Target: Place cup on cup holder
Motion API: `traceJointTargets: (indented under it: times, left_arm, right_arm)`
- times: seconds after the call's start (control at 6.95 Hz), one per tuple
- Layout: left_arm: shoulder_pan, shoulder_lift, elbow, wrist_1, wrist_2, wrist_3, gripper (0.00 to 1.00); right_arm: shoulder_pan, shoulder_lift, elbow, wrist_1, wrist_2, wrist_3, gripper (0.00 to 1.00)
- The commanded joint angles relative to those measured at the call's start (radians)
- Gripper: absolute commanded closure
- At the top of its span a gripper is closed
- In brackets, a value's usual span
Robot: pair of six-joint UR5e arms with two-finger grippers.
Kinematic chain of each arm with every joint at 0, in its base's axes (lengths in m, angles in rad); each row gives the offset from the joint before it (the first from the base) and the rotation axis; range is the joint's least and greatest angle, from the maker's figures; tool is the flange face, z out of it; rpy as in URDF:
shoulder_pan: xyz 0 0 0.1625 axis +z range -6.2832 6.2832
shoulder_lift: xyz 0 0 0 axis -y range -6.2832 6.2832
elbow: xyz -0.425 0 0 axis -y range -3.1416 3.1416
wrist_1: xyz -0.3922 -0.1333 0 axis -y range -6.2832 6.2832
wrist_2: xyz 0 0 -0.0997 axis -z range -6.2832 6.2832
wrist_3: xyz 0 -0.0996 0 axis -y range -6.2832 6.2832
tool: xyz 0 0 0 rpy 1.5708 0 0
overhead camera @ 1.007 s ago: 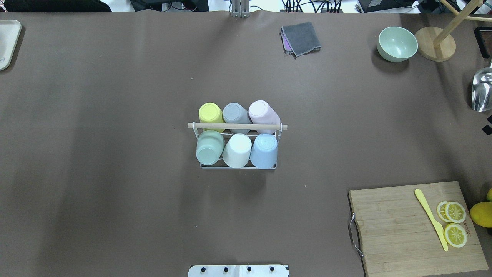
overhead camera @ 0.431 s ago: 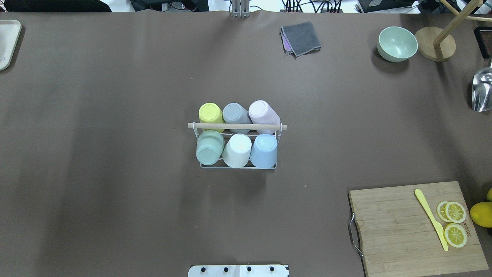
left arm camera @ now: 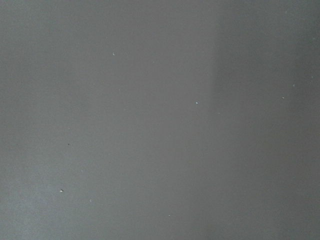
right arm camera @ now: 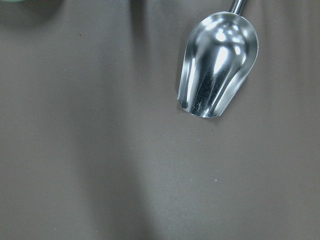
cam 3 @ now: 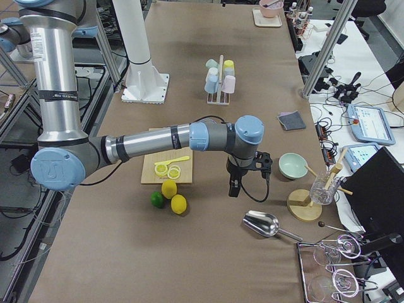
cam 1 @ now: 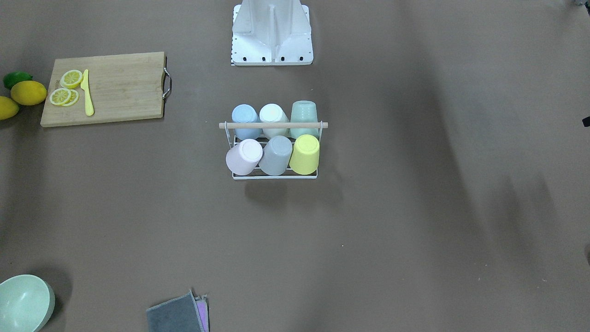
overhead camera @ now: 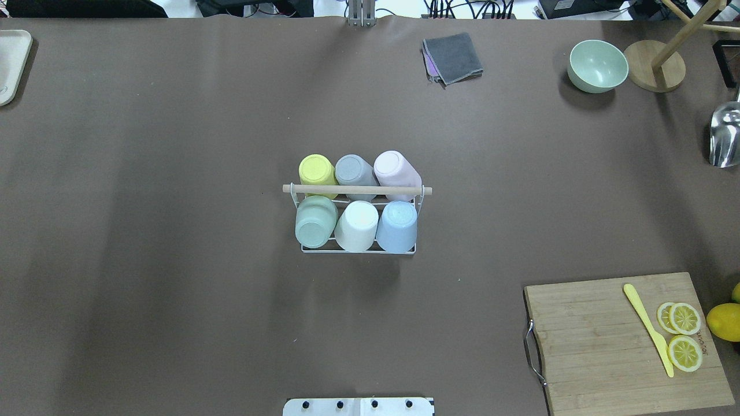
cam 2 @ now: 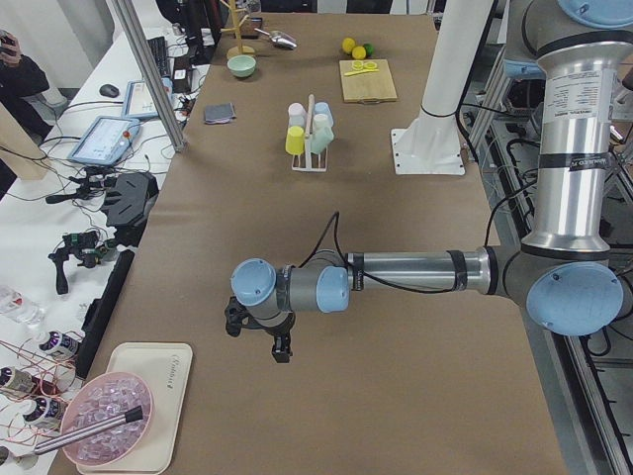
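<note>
The white wire cup holder (overhead camera: 357, 189) with a wooden rod handle stands at the table's middle; it also shows in the front view (cam 1: 273, 125). Six cups sit upside down on it: yellow (overhead camera: 316, 170), grey (overhead camera: 354, 169), pink (overhead camera: 395, 167), green (overhead camera: 315, 221), white (overhead camera: 357, 225), blue (overhead camera: 398, 226). My left gripper (cam 2: 280, 348) hangs low over bare table far to the left, near a tray. My right gripper (cam 3: 235, 188) hangs far to the right, near a metal scoop (right arm camera: 218, 62). I cannot tell whether either is open or shut.
A cutting board (overhead camera: 601, 341) with lemon slices and a yellow knife (overhead camera: 647, 329) lies front right. A green bowl (overhead camera: 597, 65), a wooden stand (overhead camera: 654, 65) and a grey cloth (overhead camera: 453, 56) are at the back. A tray (overhead camera: 11, 63) is far left.
A small dark part at the right edge of the overhead view one second ago has moved out of view. The holder and cups have not moved.
</note>
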Motion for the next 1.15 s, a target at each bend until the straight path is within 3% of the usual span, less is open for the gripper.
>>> traceJointTargets:
  times: [0.0,0.29,0.43,1.01]
  left_arm:
    - [0.0,0.001,0.001,-0.015,-0.002,-0.003,0.03]
    - [0.0,0.001,0.0,-0.021,-0.005,-0.004,0.03]
    - [0.0,0.004,0.0,-0.035,-0.02,-0.003,0.03]
    - [0.0,0.004,0.011,-0.05,-0.025,-0.003,0.03]
  right_arm:
    - [0.004,0.001,-0.021,0.001,0.051,0.014,0.01]
    - [0.004,-0.001,-0.067,0.017,0.053,0.011,0.01]
    - [0.004,-0.001,-0.102,0.084,0.062,0.012,0.01]
    - [0.004,0.007,-0.107,0.103,0.055,0.014,0.01]
